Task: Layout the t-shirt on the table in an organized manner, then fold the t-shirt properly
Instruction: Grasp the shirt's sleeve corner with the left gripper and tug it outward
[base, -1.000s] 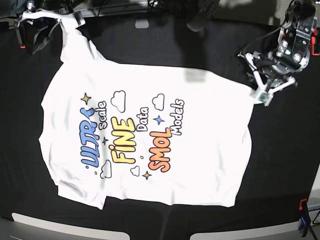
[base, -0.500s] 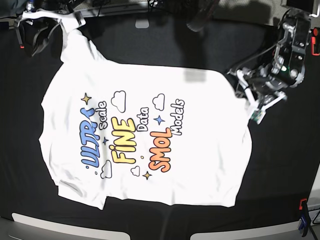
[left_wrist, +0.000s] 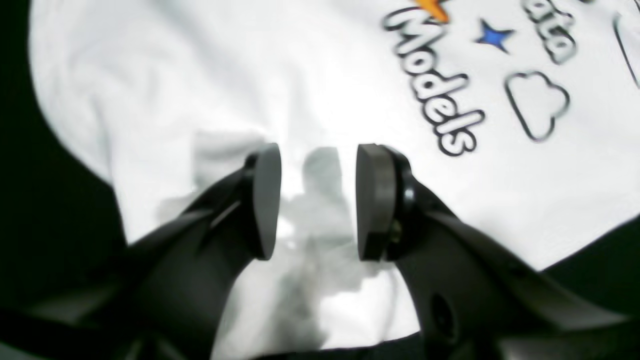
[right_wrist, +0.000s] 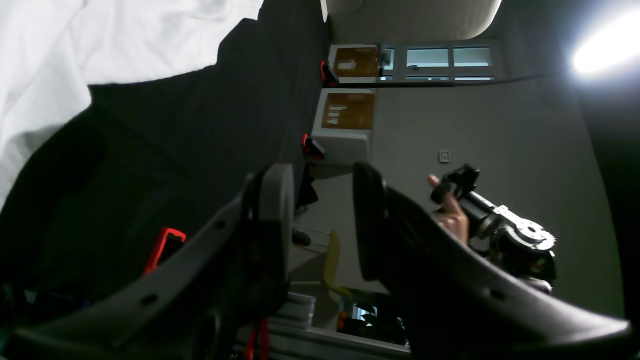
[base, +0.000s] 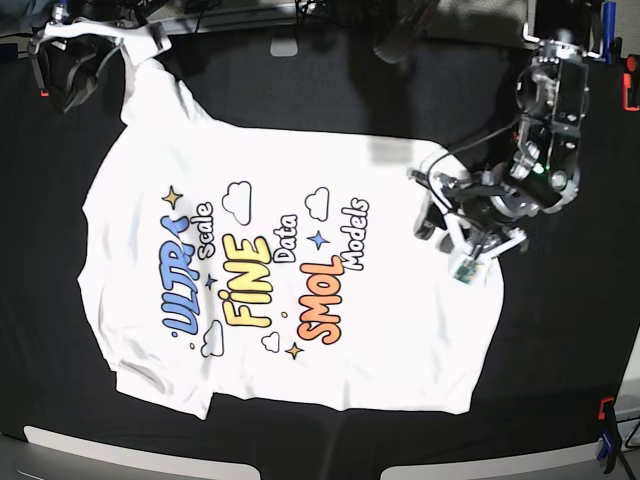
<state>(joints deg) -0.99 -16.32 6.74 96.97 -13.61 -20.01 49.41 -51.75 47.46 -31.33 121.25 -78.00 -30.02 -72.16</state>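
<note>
White cotton: the t-shirt (base: 290, 270) lies print-up and mostly spread on the table (base: 300, 90), which is covered in black cloth.
Long axis: collar-to-hem runs across the base view, so the printed words read sideways; which end is the collar I cannot tell.
Print as landmark: "ULTRA", "FINE" and "SMOL" sit in the middle of the t-shirt; the word "Models" (left_wrist: 435, 85) ends nearest the left arm's side.
Left gripper (base: 447, 228): it hangs over the t-shirt's edge on the "Models" side. The wrist view shows its 2 pads (left_wrist: 265, 200) parted, with white fabric lying loose below the gap and nothing pinched.
Direction from the fingers: the print lies ahead of the left fingertips, and the bare black cloth lies just behind and to either side.
Right gripper (base: 70, 70): it sits at the far corner beyond "ULTRA", beside a stretched-out point of fabric. Its wrist view shows the 2 pads (right_wrist: 275, 200) apart and holding nothing.
Nearer arm: the left, by my judgement; it is already above fabric, while the right one looks out past the table's edge.
Likely need: a short drop straight down onto that edge.
</note>
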